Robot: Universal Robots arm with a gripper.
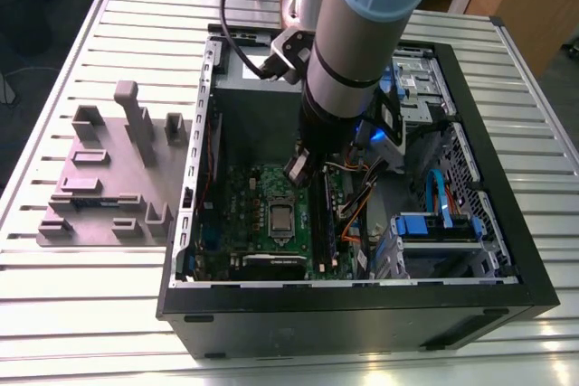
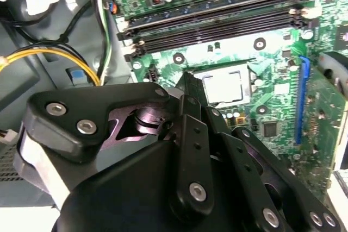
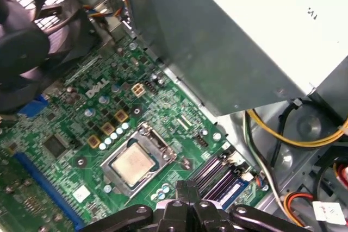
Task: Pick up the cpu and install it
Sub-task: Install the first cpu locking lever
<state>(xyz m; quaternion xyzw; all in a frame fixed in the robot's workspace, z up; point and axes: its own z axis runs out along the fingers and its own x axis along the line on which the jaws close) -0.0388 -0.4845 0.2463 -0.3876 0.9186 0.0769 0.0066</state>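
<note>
The cpu (image 3: 132,165) lies flat in its metal-framed socket (image 3: 159,146) on the green board (image 3: 70,129), seen in both wrist views (image 2: 225,86) and in the exterior view (image 1: 281,220). The gripper (image 3: 186,188) hangs just above the board beside the socket with its fingertips pressed together, holding nothing. Around them stand the open computer case (image 1: 362,300) and, beside the board, the grey power box (image 3: 244,36).

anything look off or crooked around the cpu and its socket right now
Nothing stands out. The cpu lies flat and square inside the socket on the green board, with the gripper just above it.
</note>
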